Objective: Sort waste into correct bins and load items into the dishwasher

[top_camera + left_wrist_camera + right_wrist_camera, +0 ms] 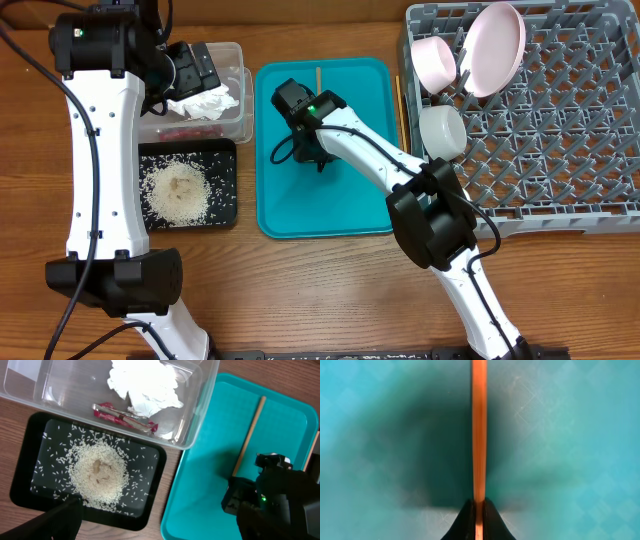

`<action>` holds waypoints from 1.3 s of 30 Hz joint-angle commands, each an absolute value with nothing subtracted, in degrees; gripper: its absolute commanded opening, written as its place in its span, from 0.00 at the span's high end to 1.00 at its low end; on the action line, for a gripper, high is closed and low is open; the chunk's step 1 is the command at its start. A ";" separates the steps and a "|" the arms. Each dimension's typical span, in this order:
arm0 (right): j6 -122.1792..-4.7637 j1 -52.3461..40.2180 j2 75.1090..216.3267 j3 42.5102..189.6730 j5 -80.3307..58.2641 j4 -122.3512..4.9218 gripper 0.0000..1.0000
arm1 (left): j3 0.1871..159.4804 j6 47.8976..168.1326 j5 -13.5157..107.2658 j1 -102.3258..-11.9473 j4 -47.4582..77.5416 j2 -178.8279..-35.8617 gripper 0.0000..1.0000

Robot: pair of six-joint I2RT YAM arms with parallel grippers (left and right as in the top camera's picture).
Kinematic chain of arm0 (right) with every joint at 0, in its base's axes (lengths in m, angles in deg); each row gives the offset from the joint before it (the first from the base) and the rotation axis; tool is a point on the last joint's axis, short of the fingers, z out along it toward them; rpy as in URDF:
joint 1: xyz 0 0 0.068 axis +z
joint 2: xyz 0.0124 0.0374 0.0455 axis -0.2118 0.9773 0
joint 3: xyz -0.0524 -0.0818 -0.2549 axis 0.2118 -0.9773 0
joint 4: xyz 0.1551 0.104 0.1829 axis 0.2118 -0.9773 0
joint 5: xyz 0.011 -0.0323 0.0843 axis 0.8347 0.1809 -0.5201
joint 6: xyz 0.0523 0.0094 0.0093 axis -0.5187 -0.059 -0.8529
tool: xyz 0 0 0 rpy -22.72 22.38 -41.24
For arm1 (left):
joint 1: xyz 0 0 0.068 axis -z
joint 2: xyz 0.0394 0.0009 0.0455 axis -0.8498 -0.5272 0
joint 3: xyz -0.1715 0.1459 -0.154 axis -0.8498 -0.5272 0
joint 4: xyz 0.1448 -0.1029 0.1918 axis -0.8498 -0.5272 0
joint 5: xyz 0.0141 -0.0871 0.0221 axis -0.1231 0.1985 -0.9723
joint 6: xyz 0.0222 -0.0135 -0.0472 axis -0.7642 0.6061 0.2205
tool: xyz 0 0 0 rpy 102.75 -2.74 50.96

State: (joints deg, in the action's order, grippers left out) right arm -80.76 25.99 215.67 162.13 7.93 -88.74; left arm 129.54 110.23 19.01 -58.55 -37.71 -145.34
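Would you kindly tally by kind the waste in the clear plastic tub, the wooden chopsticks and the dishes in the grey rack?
Crumpled white paper napkin: 1
Small red-and-silver wrapper: 1
Thin wooden chopsticks: 2
Pink and white round dishes in grey pegged rack: 3
Total: 7

i count two chopsticks: one chopstick (318, 76) on the single teal tray (290, 200), the other chopstick (399, 110) by its right edge. one dish rack (560, 170) with three pink and white dishes: one plate (497, 45), one bowl (435, 60), and one smaller round piece (442, 130), bowl or cup i can't tell. one clear tub (241, 125), one napkin (205, 102), one wrapper (125, 417), one black tray (225, 190), one heap of rice (178, 192). two arms: left arm (100, 150), right arm (375, 155).
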 commanded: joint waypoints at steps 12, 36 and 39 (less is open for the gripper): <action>-69.44 20.77 211.37 187.38 7.47 -108.25 0.96 | 130.56 109.95 18.85 -58.17 -37.47 -145.08 0.00; -43.54 -9.27 205.84 187.16 -2.32 -122.50 0.78 | 130.56 109.95 18.85 -58.17 -37.47 -145.08 0.00; -43.54 -10.01 205.81 186.61 -2.50 -122.29 0.61 | 130.56 109.95 18.85 -58.17 -37.47 -145.08 0.00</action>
